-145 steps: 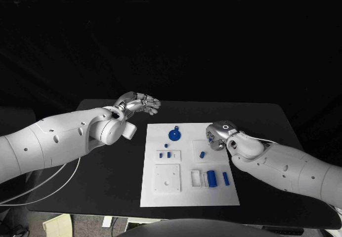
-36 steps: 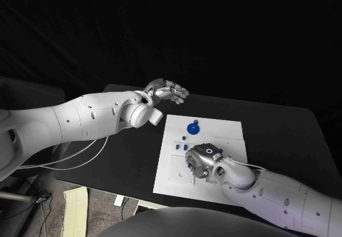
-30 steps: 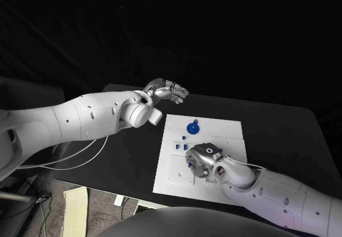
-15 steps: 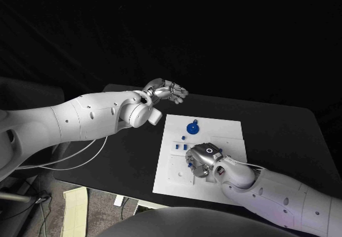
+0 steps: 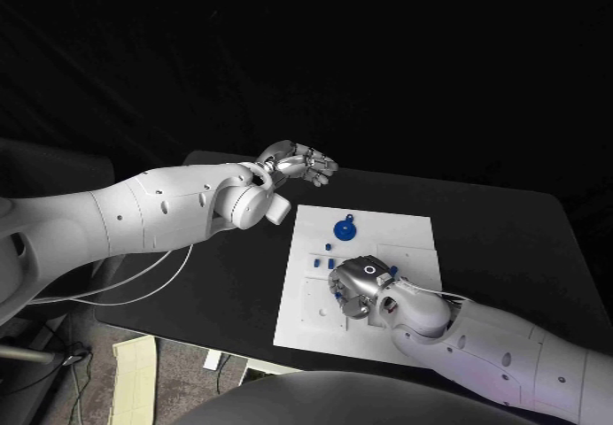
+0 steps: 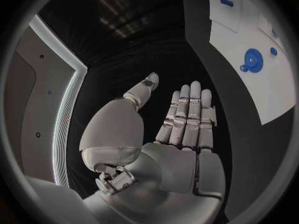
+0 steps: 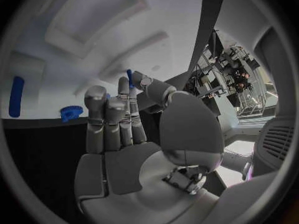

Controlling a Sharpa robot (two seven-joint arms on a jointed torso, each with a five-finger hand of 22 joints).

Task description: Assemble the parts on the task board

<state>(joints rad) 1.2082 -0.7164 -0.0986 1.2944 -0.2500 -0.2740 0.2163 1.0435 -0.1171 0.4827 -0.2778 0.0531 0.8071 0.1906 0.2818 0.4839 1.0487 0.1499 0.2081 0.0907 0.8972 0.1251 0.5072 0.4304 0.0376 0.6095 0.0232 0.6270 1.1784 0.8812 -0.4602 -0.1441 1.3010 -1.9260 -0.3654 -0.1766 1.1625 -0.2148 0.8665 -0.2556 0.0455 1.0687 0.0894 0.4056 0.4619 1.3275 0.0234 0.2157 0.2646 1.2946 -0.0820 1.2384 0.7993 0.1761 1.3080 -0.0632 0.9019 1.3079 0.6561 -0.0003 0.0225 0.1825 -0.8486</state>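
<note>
The white task board lies mid-table, and its far end shows in the left wrist view. A blue round disc sits near the far edge, with three small blue pieces below it. My right hand hovers low over the board's near middle. Its thumb and a finger pinch a small blue peg just above the board. A blue bar and a blue toothed piece lie on the board. My left hand is raised beyond the board's far left corner, flat and holding nothing.
The black table surrounds the board, with bare room on the right and at the near left. White raised blocks stand on the board's near left part beside my right hand.
Since 4.8 s ago the camera has shifted and my right hand has gone from the board's right side to its near middle. In the last second it edged slightly left. The left hand stays still.
</note>
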